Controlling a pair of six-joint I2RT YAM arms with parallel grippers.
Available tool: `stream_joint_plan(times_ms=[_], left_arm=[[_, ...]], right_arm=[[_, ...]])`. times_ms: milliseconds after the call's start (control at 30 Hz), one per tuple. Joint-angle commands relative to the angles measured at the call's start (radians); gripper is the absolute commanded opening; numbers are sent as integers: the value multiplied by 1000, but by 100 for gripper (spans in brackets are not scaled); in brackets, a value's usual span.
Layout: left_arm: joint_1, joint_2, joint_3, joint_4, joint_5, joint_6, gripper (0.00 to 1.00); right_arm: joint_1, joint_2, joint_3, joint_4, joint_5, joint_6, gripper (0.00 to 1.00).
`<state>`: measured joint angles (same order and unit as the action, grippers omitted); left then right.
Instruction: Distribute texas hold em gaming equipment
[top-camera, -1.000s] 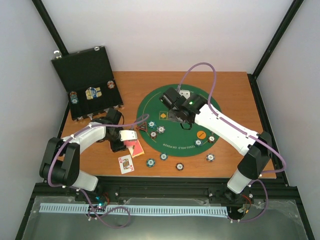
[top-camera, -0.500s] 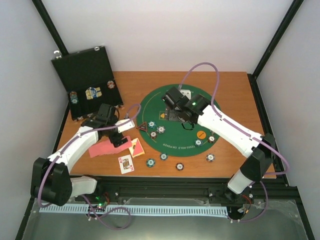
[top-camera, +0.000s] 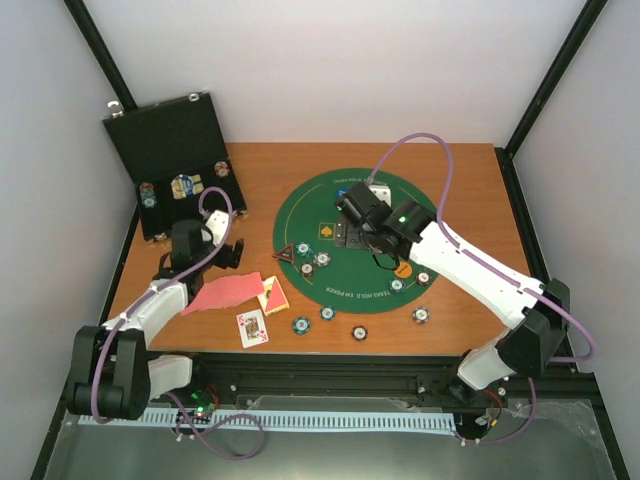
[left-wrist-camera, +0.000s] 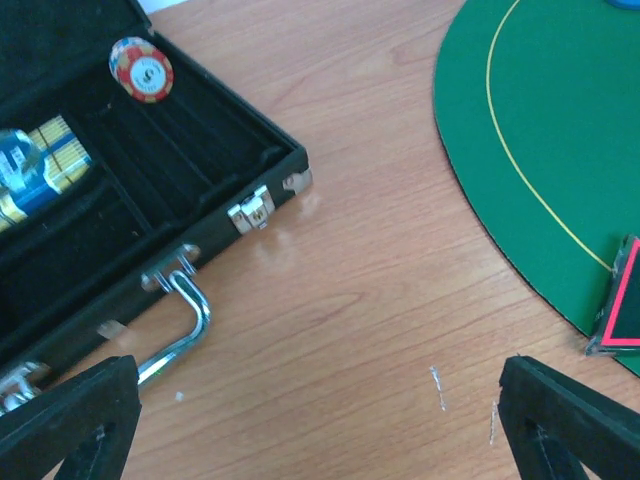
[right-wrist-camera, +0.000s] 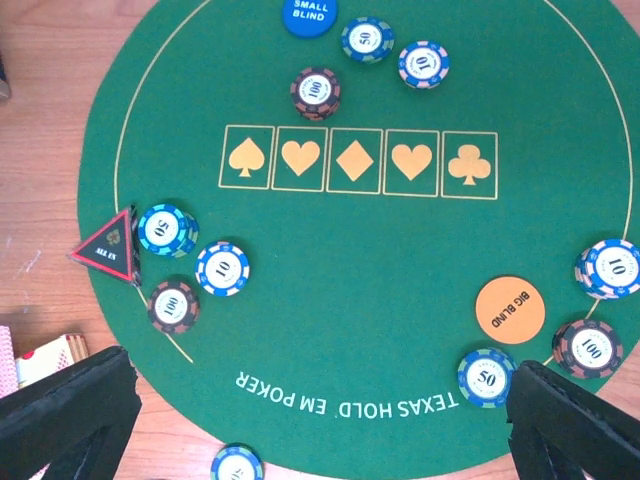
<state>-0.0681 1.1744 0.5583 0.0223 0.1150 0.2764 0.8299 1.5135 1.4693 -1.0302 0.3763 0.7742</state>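
left jaws apart, empty, over wooden counter (left-wrist-camera: 380, 300) beside open black chip case (left-wrist-camera: 120, 200). right jaws apart, empty, above round green felt mat (right-wrist-camera: 350, 280). striped poker chips (right-wrist-camera: 221, 269) grouped round mat rim. orange big-blind button (right-wrist-camera: 509, 309), blue small-blind button (right-wrist-camera: 309, 12) and dark triangular marker (right-wrist-camera: 107, 246) placed. judged past halfway: card boxes empty, red-backed cards (top-camera: 228, 292) loose lower left, some chips in case.

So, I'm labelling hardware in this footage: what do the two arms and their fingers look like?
The left arm and right arm both have white shells with black joints. A purple cable loops along each. A small green light glows near the right wrist. The fingers are matte black and wedge-shaped.
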Motion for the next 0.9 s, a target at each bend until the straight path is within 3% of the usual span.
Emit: stream_joint_plan(times_ms=[0, 33, 100, 167, 200, 233, 267, 433, 500, 567, 600, 667, 767, 867], left_arm=[[1, 57, -113, 477, -40, -155, 100], [1, 96, -122, 529, -61, -166, 100], [2, 174, -136, 643, -111, -177, 100], [3, 221, -128, 671, -165, -196, 100], [7, 239, -130, 709, -182, -212, 100], [8, 254, -154, 777, -193, -222, 100], [9, 258, -181, 822, -215, -232, 100], [28, 343, -267, 1074, -262, -270, 100], [43, 339, -201, 917, -260, -299, 100], [68, 342, -181, 887, -220, -315, 100], [68, 343, -180, 894, -215, -310, 100], [68, 344, -174, 880, -209, -311, 100], [69, 343, -173, 877, -209, -311, 100], [70, 344, -173, 877, -209, -312, 100]], right_arm=[[-15, -40, -16, 45, 1, -3, 100], [-15, -37, -13, 43, 1, -1, 99], [-16, -26, -4, 37, 2, 0, 81], [-17, -14, 9, 24, 4, 3, 49], [-17, -7, 16, 16, 8, 7, 21], [-17, -1, 24, 5, 14, 16, 5], [-17, 3, 29, -2, 14, 20, 3], [-17, 1, 34, -19, 20, 40, 3], [-17, 7, 46, -39, 19, 41, 3], [-18, 21, 65, -67, 24, 44, 6], [-18, 31, 76, -90, 30, 46, 18], [-18, 42, 83, -102, 30, 47, 55], [-18, 38, 76, -91, 26, 46, 71], [-18, 34, 77, -83, 23, 39, 74]])
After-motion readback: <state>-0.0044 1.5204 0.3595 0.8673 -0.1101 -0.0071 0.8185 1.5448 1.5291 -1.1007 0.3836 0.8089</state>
